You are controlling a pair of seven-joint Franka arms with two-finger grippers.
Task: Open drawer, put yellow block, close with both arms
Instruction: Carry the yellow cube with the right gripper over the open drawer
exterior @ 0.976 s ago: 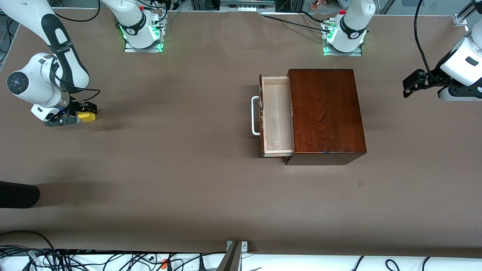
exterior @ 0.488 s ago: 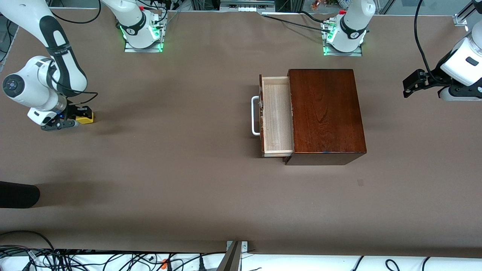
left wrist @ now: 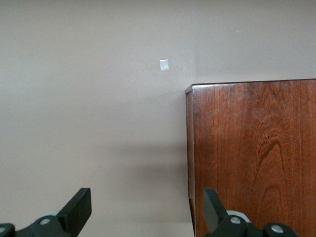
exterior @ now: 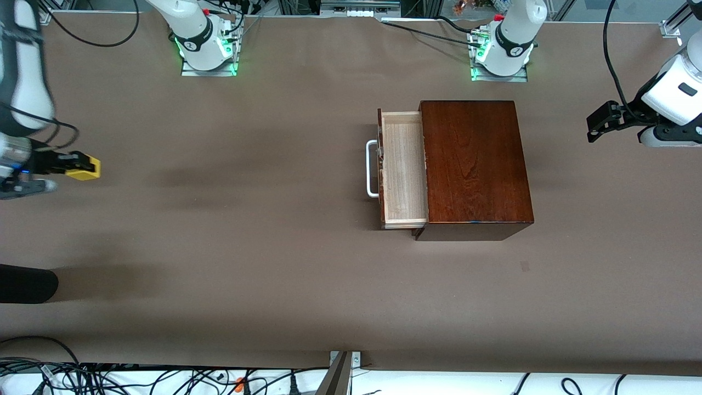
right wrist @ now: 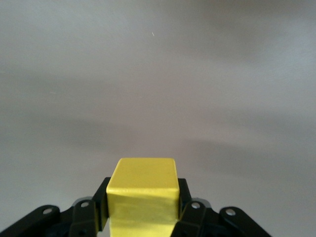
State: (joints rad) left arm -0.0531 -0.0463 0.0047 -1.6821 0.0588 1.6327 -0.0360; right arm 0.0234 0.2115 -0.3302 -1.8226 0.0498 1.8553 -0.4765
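I see bare table (exterior: 263, 181) between my right gripper (exterior: 68, 164) and the drawer (exterior: 404, 169). The drawer stands open upward, its tray holding nothing. Only its white handle (exterior: 371, 168) and the wooden box (exterior: 474, 164) stand up as obstacles.
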